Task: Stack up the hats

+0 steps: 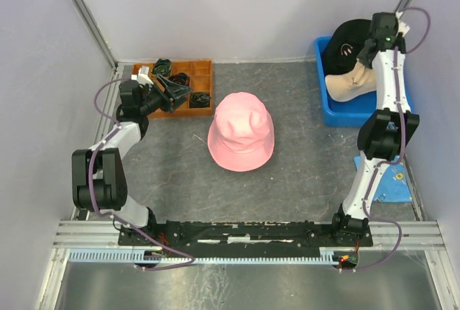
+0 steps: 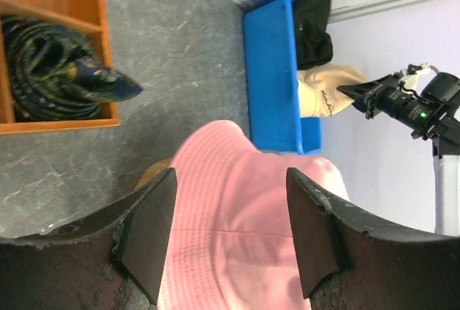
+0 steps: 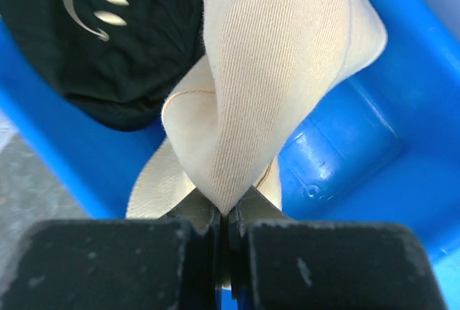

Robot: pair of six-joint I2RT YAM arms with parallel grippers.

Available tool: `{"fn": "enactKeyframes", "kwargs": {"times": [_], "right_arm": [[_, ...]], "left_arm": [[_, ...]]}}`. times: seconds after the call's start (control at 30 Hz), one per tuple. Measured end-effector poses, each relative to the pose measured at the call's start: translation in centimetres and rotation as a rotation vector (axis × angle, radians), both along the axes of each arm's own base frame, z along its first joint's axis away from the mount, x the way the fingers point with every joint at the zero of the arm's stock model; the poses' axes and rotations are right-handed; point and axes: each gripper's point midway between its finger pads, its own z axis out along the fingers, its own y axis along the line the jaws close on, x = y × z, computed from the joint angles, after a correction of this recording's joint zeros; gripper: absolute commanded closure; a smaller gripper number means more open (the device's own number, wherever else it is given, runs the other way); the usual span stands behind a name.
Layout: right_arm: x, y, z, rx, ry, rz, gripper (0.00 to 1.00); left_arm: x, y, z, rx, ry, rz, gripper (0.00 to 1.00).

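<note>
At far left, the left gripper [image 1: 172,93] stands over the orange tray [image 1: 203,71] of dark coiled bundles [image 1: 180,80], its jaws spread wide with nothing between them. Mid-table, one pink hat [image 1: 241,131] sits crown up and domed, apart from both arms. A sliver of tan shows under its brim in the left wrist view. What that is cannot be confirmed, nor whether a second hat lies beneath. At right, the blue bin [image 1: 338,116] holds the black hat [image 1: 343,45] at its far end and the beige hat [image 1: 348,83] nearer. The right gripper [image 3: 223,213] is pinched tight on a fold of the beige hat, the fabric bunched up toward the jaws. Judgement: stacking is at an early stage, with beige and black both yet to be placed. The beige hat's script is not legible, and the right arm hides part of the bin from overhead.
</note>
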Motion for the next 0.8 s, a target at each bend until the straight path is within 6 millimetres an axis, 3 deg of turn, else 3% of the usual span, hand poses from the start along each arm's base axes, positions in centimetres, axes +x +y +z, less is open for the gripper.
{"fn": "enactKeyframes", "kwargs": {"times": [0.27, 0.37, 0.47, 0.57, 0.8], "right_arm": [[-3.2, 1.1, 12.5, 0.023, -0.252, 0.051, 1.0], [-4.7, 3.0, 16.7, 0.091, -0.358, 0.12, 1.0], [-6.5, 6.7, 21.0, 0.215, -0.47, 0.257, 1.0], [-8.2, 10.7, 23.6, 0.332, -0.53, 0.395, 1.0], [-11.5, 17.6, 26.4, 0.611, -0.576, 0.611, 1.0]], "left_arm": [[-2.4, -1.5, 6.5, -0.022, -0.142, -0.027, 0.29], [-3.4, -2.4, 8.0, -0.038, -0.168, -0.049, 0.28], [-4.4, -3.7, 8.9, -0.063, -0.17, -0.088, 0.28], [-5.3, -5.2, 9.1, -0.088, -0.148, -0.138, 0.28], [-6.2, -7.5, 11.8, -0.108, -0.171, -0.236, 0.26]]}}
